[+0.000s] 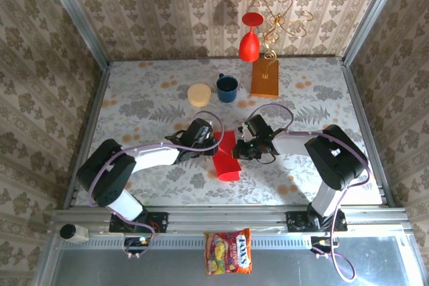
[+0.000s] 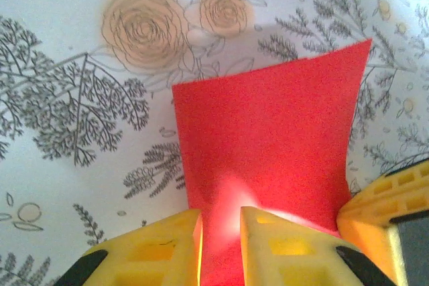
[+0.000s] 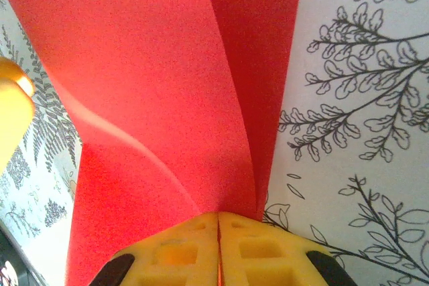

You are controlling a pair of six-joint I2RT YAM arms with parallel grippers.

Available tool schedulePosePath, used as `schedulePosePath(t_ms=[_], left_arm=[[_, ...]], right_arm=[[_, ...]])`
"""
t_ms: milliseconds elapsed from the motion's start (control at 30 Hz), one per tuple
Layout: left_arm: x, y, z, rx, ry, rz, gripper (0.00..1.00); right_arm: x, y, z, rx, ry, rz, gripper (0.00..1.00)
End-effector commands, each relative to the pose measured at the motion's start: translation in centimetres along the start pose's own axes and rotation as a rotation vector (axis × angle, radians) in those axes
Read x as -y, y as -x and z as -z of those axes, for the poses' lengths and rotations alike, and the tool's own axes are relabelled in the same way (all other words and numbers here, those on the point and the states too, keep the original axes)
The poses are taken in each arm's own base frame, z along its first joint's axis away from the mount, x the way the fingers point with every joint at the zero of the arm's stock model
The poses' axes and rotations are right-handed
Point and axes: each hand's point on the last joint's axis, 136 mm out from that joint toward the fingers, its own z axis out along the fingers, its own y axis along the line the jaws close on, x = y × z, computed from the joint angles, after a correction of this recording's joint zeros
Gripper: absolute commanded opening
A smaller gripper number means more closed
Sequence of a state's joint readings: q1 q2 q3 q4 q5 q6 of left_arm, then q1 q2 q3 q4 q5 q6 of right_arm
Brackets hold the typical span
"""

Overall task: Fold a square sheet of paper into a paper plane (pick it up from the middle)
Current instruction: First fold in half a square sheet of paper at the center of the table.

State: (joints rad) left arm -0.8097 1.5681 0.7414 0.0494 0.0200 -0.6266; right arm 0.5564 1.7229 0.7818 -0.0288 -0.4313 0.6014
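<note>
— What's the one on the left doing?

— The left gripper [image 1: 209, 142] sits just left of centre in the overhead view, nosed up against the left edge of the square sheet of paper [image 1: 226, 160]. In its own camera the two yellow fingers [image 2: 161, 246] stand a little apart at the bottom of the frame, with red showing in the slit between them. I can't tell whether they actually bite on it.

— And the sheet itself?

— It's in the middle of the table [image 1: 147, 98], a touch below centre in the overhead picture, between the two grippers. It isn't lying flat. In the left wrist's view its upper right corner points up toward the top right of the frame. In the right wrist's view it bows upward, with a soft crease curving across it from the left.

— The right side?

— The right gripper [image 1: 241, 150] sits just right of the sheet. Its fingers are pressed tight together and the red paper runs straight into the seam at their tips, so it's pinching the sheet.

— Anything else out there?

— Across the upper part of the overhead view, left to right: a cream round disc [image 1: 199, 94], a blue mug [image 1: 226, 88] just beside it, then an orange-brown block [image 1: 265, 78]. A red vase [image 1: 249, 43] and a gold wire ornament [image 1: 281, 21] are up by the back wall. All of them are well apart from the paper. A sweets bag [image 1: 228, 251] lies at bottom centre, on the near side of the arms' rail.
</note>
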Motion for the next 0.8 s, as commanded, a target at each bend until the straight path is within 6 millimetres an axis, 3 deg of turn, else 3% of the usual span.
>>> schedulePosePath(t_ms=[0, 333, 567, 767], left_arm=[[1.2, 0.8, -0.2, 0.005, -0.051, -0.049, 0.21], [2.4, 1.9, -0.8, 0.027, -0.102, -0.089, 0.21], [0.5, 1.5, -2.1, 0.014, -0.054, -0.077, 0.21], [-1.4, -0.5, -3.4, -0.016, -0.024, -0.055, 0.19]], right_arm=[[4.2, -2.7, -0.8, -0.065, -0.142, -0.054, 0.08], [4.4, -2.8, -1.0, -0.071, -0.142, -0.059, 0.08], [4.4, -2.8, -1.1, -0.076, -0.141, -0.060, 0.08], [4.6, -3.0, -1.3, -0.081, -0.144, -0.061, 0.08]])
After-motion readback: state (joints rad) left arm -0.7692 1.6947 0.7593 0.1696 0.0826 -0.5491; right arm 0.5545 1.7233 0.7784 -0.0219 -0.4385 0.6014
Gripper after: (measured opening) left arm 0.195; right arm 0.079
